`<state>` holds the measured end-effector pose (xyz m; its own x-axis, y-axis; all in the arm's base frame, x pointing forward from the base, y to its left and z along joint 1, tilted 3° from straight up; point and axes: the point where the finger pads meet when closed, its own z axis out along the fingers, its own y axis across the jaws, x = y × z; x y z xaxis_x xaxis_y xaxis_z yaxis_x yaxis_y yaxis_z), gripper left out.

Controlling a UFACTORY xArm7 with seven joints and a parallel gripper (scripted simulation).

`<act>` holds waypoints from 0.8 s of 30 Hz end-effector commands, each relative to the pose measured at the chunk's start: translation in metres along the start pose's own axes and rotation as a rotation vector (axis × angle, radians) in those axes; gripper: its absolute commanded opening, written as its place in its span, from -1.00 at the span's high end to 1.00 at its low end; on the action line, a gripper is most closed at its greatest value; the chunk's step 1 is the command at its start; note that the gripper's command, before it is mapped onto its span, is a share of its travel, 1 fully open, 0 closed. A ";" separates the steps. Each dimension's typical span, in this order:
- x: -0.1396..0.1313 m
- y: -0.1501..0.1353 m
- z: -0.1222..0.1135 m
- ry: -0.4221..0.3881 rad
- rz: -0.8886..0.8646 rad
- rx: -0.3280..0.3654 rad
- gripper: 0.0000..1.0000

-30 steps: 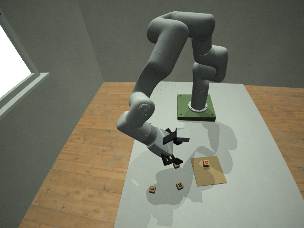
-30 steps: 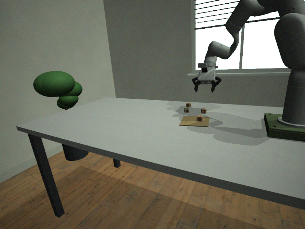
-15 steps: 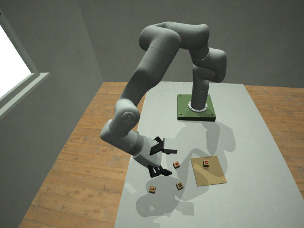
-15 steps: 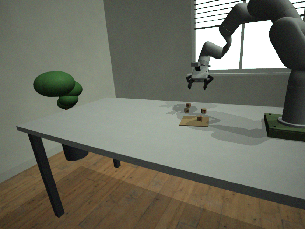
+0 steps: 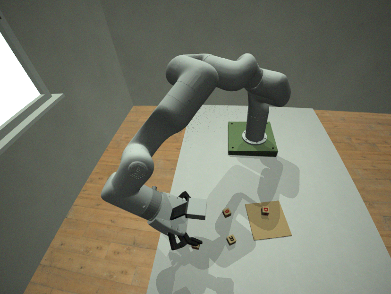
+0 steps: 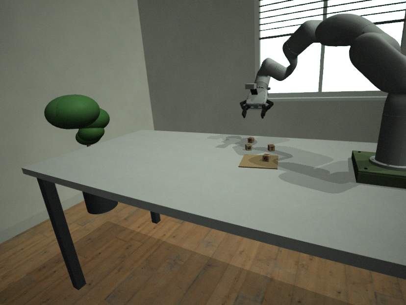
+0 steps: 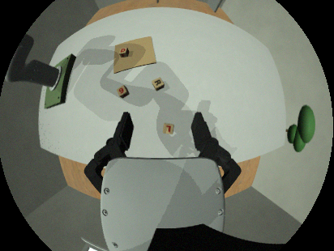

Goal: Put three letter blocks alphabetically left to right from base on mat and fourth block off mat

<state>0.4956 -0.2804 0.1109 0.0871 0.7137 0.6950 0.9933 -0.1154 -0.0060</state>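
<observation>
The tan mat [image 5: 267,220] lies on the grey table. A wooden block with a red D [image 5: 265,210] stands on its far part. A block with a 9 on top [image 5: 226,212] lies left of the mat on the table. A block with an R [image 5: 231,239] lies nearer the front. A fourth block with a red L [image 7: 169,129] lies further left, half hidden behind a finger in the top view [image 5: 196,246]. My gripper [image 7: 162,119] [image 6: 253,113] is open and empty. It hangs well above the table, over the L block.
The arm's green base plate [image 5: 252,139] sits at the back of the table. The table's left edge runs close to the L block. A green plant [image 6: 77,118] stands beyond the front end of the table.
</observation>
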 end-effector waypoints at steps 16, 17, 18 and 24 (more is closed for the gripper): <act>-0.010 0.015 -0.010 0.004 -0.002 0.012 -1.00; -0.010 0.015 -0.010 0.004 -0.002 0.012 -1.00; -0.010 0.015 -0.010 0.004 -0.002 0.012 -1.00; -0.010 0.015 -0.010 0.004 -0.002 0.012 -1.00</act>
<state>0.5076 -0.2952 0.1084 0.0875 0.7090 0.6997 0.9943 -0.1055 -0.0174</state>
